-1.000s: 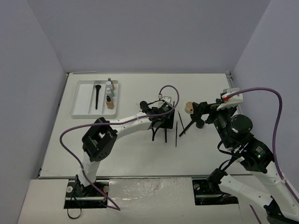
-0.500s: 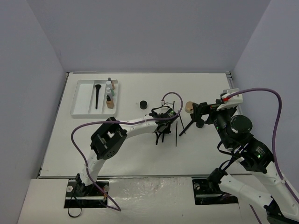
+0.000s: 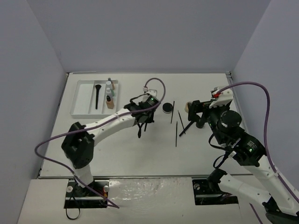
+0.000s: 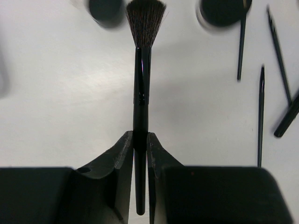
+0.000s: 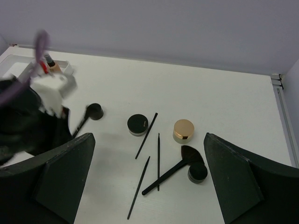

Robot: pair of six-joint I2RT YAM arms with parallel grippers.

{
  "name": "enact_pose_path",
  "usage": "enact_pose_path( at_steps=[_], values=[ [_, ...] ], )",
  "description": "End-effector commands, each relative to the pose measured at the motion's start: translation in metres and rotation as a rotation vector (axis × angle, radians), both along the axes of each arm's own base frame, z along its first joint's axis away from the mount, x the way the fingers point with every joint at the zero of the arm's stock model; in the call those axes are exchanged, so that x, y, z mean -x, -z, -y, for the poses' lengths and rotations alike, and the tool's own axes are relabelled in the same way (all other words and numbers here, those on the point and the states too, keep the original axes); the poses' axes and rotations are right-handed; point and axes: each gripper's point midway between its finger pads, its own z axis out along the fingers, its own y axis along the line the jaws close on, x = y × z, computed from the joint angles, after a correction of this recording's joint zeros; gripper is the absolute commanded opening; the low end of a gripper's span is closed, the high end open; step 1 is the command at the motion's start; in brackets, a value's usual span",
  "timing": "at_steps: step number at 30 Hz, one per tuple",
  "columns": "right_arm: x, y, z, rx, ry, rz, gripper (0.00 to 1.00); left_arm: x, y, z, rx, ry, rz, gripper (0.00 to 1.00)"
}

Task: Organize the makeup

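Note:
My left gripper (image 4: pixel 140 141) is shut on the handle of a black makeup brush (image 4: pixel 141 79), whose bristles point away from the wrist. In the top view the left gripper (image 3: pixel 143 121) holds the brush (image 3: pixel 140 130) left of the pile. On the table lie a black jar (image 5: pixel 138 124), a tan-lidded jar (image 5: pixel 183 130), a fan brush (image 5: pixel 175 170) resting on another black jar (image 5: pixel 198 172), a small black jar (image 5: pixel 95 111) and three thin pencils (image 5: pixel 146 135). My right gripper (image 5: pixel 148 154) hangs open above them, holding nothing.
A white three-compartment tray (image 3: pixel 83 99) stands at the back left, with a black brush (image 3: pixel 97 95) in its middle slot and small bottles (image 3: pixel 110 93) in its right one. Purple cables loop over both arms.
The left gripper closed on the brush among the pile and carried it to the left, uncovering a black jar. The right arm shifted slightly left and stayed open.

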Motion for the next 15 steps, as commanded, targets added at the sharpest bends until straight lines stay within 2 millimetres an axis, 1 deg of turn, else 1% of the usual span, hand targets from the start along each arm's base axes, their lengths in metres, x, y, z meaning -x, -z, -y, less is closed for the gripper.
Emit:
enact_pose_path(
  at_steps=[1,3,4,5,7,8,9,11,13,15],
  values=[
    [-0.021,0.008,-0.013,-0.056,0.046,-0.032,1.0,-0.042,-0.099,-0.096,-0.004,-0.094,0.192,0.0],
    [-0.026,0.017,-0.019,-0.06,0.052,-0.061,1.0,-0.057,-0.119,-0.138,-0.011,-0.129,0.226,0.0],
    [-0.029,0.021,-0.021,-0.065,0.057,-0.075,1.0,-0.063,-0.125,-0.155,-0.022,-0.135,0.241,0.0],
    [-0.031,0.026,-0.022,-0.07,0.064,-0.088,1.0,-0.069,-0.13,-0.171,-0.036,-0.137,0.254,0.0],
    [-0.036,0.035,-0.024,-0.079,0.081,-0.114,1.0,-0.082,-0.132,-0.201,-0.046,-0.156,0.257,0.0],
    [-0.038,0.039,-0.024,-0.08,0.087,-0.125,1.0,-0.087,-0.13,-0.215,-0.047,-0.17,0.251,0.0],
    [-0.04,0.044,-0.025,-0.077,0.091,-0.139,1.0,-0.094,-0.124,-0.226,-0.05,-0.186,0.239,0.0],
    [-0.046,0.06,-0.027,-0.085,0.107,-0.19,1.0,-0.115,-0.107,-0.251,-0.072,-0.202,0.229,0.0],
    [-0.048,0.07,-0.027,-0.098,0.12,-0.221,1.0,-0.132,-0.089,-0.273,-0.076,-0.228,0.222,0.0],
    [-0.048,0.078,-0.028,-0.107,0.129,-0.243,1.0,-0.143,-0.078,-0.29,-0.039,-0.248,0.211,0.0]
  ],
)
